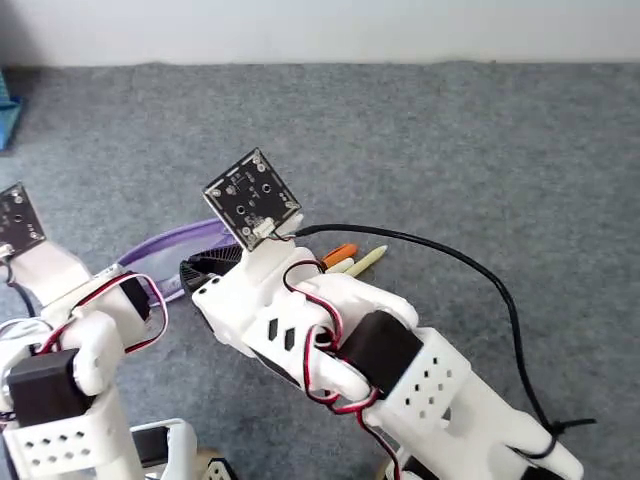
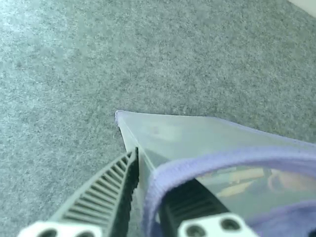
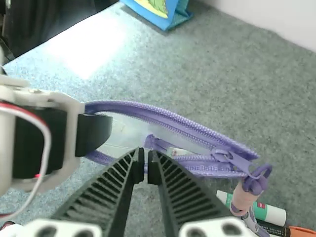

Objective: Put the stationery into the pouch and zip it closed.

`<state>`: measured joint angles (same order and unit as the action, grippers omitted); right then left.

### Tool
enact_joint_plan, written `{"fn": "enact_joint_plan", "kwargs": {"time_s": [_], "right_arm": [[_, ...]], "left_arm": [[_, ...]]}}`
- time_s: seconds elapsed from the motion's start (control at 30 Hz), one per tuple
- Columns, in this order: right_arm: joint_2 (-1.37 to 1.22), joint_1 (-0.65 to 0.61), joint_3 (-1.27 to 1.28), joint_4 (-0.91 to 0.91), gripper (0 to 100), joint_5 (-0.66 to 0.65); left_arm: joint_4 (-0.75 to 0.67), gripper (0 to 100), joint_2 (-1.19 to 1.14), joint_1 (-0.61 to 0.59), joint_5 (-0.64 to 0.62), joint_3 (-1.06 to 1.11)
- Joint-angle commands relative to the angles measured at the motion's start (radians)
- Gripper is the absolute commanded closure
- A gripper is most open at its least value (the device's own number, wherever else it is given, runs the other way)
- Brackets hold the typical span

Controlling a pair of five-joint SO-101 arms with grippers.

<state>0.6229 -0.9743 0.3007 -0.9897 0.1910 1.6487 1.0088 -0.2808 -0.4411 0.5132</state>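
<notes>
A clear pouch (image 1: 165,245) with purple zipper trim lies open on the grey carpet. My left gripper (image 2: 148,168) is shut on one end of the pouch (image 2: 197,138), with one finger outside and one inside the purple lip. Some stationery shows through the clear wall. My right gripper (image 3: 145,160) is shut, its tips against the near lip of the pouch (image 3: 163,123); I cannot tell if it pinches the fabric. The zipper pull (image 3: 256,174) sits at the far end. An orange marker (image 1: 340,252) and a cream pen (image 1: 368,260) lie beside the right gripper (image 1: 205,268).
A white and green glue stick (image 3: 259,211) lies on the carpet by the zipper pull. A blue object (image 3: 160,10) stands at the carpet's far edge near the wall. A black cable (image 1: 480,280) loops over the carpet beside the right arm.
</notes>
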Motion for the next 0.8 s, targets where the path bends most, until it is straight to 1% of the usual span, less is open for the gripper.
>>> {"fn": "enact_joint_plan", "kwargs": {"time_s": [0.0, 0.13, 0.3, 0.4, 0.57, 0.63, 0.77], "right_arm": [[-0.001, 0.056, -0.043, 0.022, 99.0, 0.008], [0.021, 0.189, -0.061, -0.024, 99.1, 0.008], [-0.024, 0.354, -0.075, -0.188, 98.7, 0.017], [-0.088, 0.446, -0.075, -0.226, 98.7, 0.087], [-0.252, 0.550, -0.075, -0.254, 98.3, 0.198], [-0.332, 0.578, -0.075, -0.280, 94.8, 0.222], [-0.461, 0.611, -0.077, -0.306, 80.9, 0.256]], "left_arm": [[-0.018, 99, -0.040, -0.003, -0.012, 0.001], [-0.018, 99, -0.040, -0.005, -0.012, 0.001], [-0.018, 99, -0.038, -0.005, -0.012, 0.001], [-0.018, 99, -0.038, -0.005, -0.012, 0.001], [-0.018, 99, -0.038, -0.005, -0.012, 0.001], [-0.018, 99, -0.038, -0.005, -0.012, 0.001], [-0.018, 99, -0.038, -0.005, -0.012, 0.001]]}}
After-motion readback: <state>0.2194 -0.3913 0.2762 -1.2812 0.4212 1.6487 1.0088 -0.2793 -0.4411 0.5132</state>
